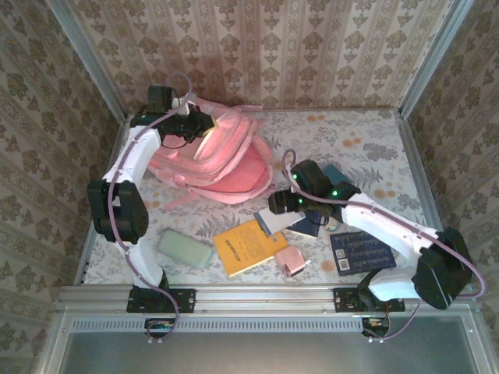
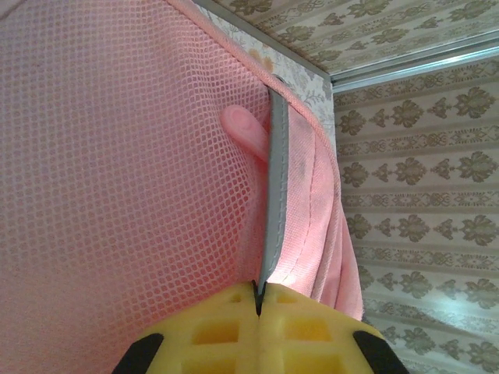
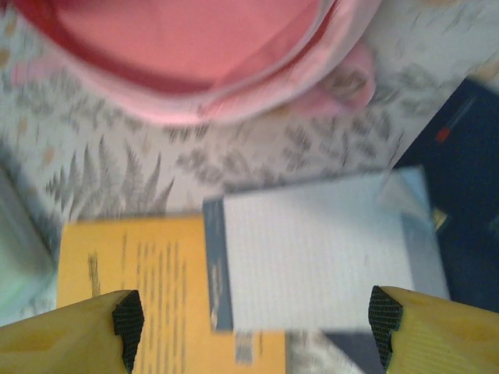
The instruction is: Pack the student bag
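The student bag [image 1: 222, 160], a large soft pink backpack, lies at the back left of the table with its mouth open toward the front. My left gripper [image 1: 195, 122] is at the bag's upper rim. In the left wrist view it [image 2: 259, 292] is shut on the grey trim strip [image 2: 274, 195] beside the bag's pink mesh [image 2: 117, 156]. My right gripper [image 1: 278, 204] hovers open just in front of the bag's mouth [image 3: 195, 54]. Between its fingertips [image 3: 129, 321] lies a white lined notepad [image 3: 312, 257] with a blue spine, overlapping a yellow book [image 3: 132, 280].
On the front of the table lie a pale green case [image 1: 185, 249], the yellow book [image 1: 248, 245], a small pink item [image 1: 290, 261], a dark blue book [image 1: 362, 251] and more blue books [image 1: 312, 226] under my right arm. Patterned walls close in the table.
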